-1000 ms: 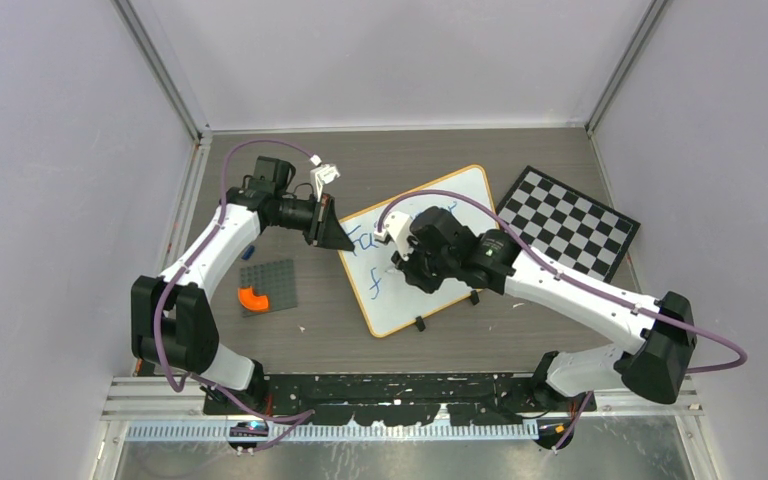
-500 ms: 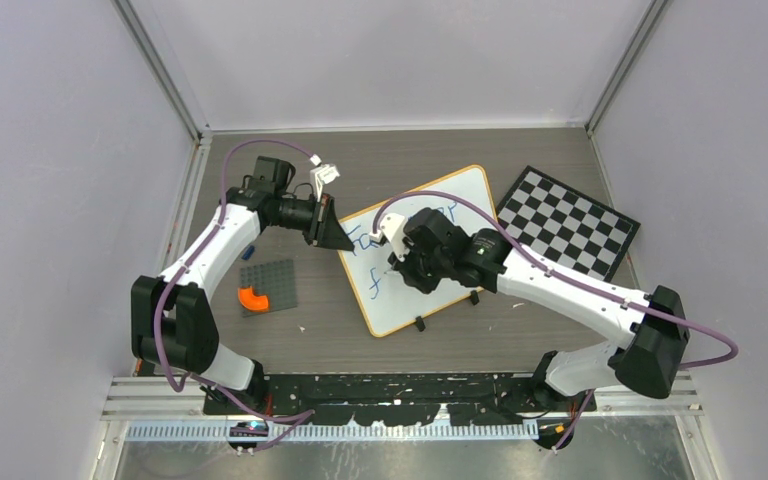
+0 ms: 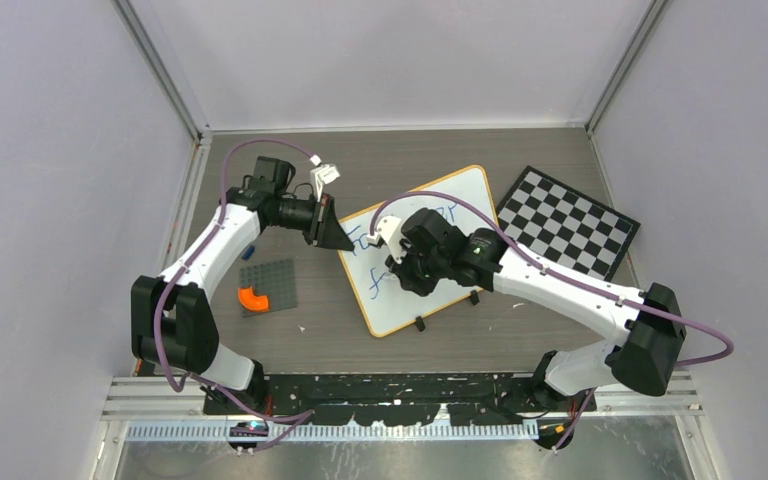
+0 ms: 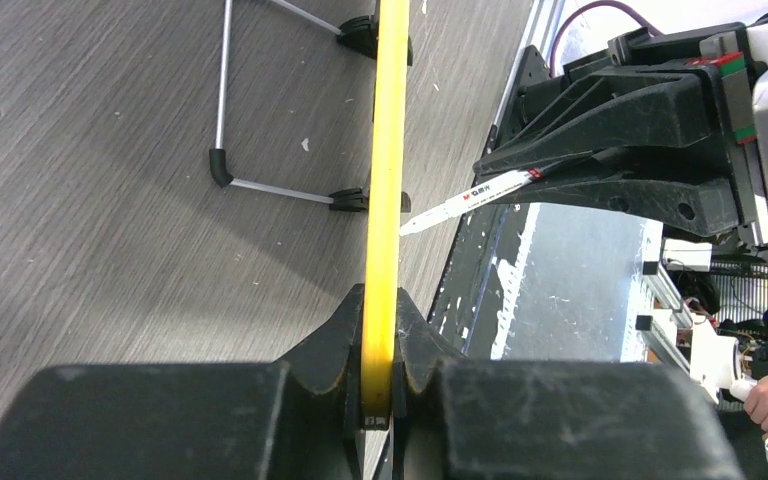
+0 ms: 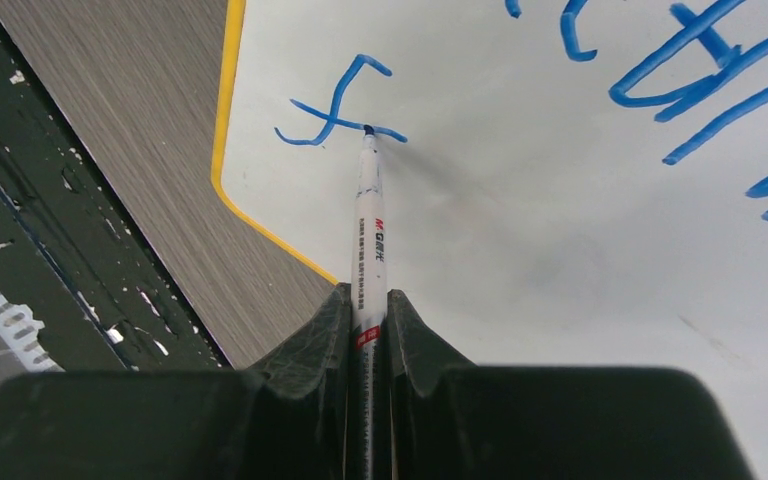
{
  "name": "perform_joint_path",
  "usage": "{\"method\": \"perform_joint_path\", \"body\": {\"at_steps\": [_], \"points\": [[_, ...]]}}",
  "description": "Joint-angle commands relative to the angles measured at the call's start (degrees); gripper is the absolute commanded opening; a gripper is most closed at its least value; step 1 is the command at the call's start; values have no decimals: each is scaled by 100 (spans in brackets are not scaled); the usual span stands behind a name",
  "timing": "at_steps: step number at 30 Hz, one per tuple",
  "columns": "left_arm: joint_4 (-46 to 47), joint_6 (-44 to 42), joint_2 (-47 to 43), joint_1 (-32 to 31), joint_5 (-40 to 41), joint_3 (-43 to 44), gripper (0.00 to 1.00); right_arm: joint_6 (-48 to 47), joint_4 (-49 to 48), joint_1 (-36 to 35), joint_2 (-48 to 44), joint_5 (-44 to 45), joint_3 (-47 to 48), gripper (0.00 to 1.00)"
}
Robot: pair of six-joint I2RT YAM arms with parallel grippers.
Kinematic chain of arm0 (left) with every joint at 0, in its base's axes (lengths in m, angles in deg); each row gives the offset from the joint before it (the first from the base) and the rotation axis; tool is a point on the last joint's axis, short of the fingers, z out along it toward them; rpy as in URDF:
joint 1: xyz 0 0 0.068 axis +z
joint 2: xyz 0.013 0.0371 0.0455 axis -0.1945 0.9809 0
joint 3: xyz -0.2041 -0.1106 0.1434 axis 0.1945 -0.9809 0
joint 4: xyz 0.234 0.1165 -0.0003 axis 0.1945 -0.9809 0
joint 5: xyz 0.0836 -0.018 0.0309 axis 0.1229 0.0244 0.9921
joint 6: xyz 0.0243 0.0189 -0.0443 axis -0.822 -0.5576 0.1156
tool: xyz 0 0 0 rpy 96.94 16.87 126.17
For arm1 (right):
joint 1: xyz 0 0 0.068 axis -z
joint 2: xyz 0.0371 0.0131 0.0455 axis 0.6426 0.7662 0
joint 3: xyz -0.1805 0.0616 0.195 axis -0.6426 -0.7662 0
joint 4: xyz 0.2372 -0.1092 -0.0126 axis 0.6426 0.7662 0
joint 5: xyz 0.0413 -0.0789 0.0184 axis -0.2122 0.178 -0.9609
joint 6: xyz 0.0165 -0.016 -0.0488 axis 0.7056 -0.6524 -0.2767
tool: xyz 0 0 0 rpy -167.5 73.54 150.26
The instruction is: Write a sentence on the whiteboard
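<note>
The whiteboard with its orange-yellow frame lies slanted at the table's middle, blue writing on its upper part. My left gripper is shut on the board's left frame edge, which runs straight up from between its jaws. My right gripper hovers over the board, shut on a white marker. The marker's blue tip touches the white surface at the right end of the crossbar of a blue "f". In the left wrist view the marker points at the board from the right.
A black-and-white checkered board lies right of the whiteboard. A grey baseplate with an orange piece sits to the left. Two black clip feet stick out from the whiteboard's near edge, and a wire stand shows beneath it.
My right gripper has shifted slightly left and toward me across the board with the marker. The left arm and the board have not moved.
</note>
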Motion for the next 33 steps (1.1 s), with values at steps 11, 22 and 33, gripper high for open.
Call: {"method": "perform_joint_path", "body": {"at_steps": [11, 22, 33], "points": [[-196, 75, 3, -19, -113, 232, 0, -110, -83, 26, -240, 156, -288, 0], [-209, 71, -15, -24, -115, 238, 0, -75, -138, 317, -148, 278, 149, 0], [-204, 71, -10, -19, -123, 258, 0, -25, -99, 389, -133, 35, 306, 0]]}}
